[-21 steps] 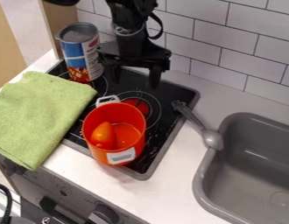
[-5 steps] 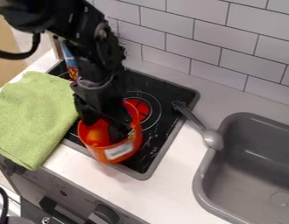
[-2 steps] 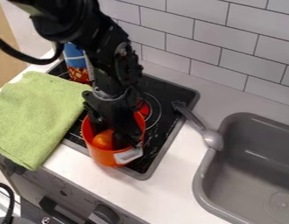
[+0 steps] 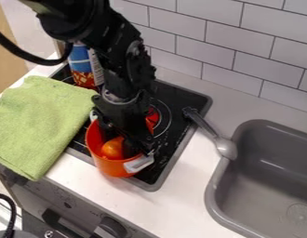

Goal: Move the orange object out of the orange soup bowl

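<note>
We see the orange soup bowl [image 4: 109, 167] on the black stovetop [image 4: 179, 111], and we take it as our landmark. The orange object [image 4: 112, 148] is inside the bowl, below its rim. The black gripper [image 4: 120, 146] reaches down into the bowl at the orange object; we cannot tell whether it is open or closed on it. One white handle [image 4: 139, 163] is on the bowl's side nearer the sink [image 4: 274, 195]. Beside the bowl, away from the sink, we have a green towel [image 4: 41, 123]. Beyond the bowl, toward the tiled wall [image 4: 212, 44], a can [image 4: 80, 67] stands upright, partly behind the arm. Between bowl and sink lies a gray utensil [image 4: 212, 135].
</note>
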`<state>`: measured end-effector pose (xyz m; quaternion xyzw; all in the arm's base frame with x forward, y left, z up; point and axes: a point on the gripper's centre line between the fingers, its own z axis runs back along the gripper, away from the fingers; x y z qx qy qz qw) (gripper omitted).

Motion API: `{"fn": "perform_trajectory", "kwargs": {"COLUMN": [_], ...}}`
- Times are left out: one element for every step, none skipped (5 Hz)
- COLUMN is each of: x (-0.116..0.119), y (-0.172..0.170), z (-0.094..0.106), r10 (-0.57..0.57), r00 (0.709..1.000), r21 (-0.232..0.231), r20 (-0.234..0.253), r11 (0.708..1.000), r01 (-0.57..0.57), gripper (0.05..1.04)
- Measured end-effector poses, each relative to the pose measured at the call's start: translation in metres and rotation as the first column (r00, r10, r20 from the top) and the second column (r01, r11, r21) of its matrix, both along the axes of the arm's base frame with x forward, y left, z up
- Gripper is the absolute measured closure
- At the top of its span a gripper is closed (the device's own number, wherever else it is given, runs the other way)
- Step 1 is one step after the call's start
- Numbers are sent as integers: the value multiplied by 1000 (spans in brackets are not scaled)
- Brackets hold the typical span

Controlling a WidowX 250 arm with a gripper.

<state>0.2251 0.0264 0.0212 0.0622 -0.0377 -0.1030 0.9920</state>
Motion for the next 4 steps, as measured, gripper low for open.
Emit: {"fn": "perform_trajectory", "kwargs": {"x": [10,15,16,12], "y": [5,8,10,22], "z": [18,36,58,78], "r10": [10,56,77,107], "r00": [998,994,991,986], "r21": [-7,-43,-94,-132], "r20": [60,94,108,128], "r11": [1000,998,993,987], "r01": [-10,-52,-67,-90], "gripper": [519,519,519,519]}}
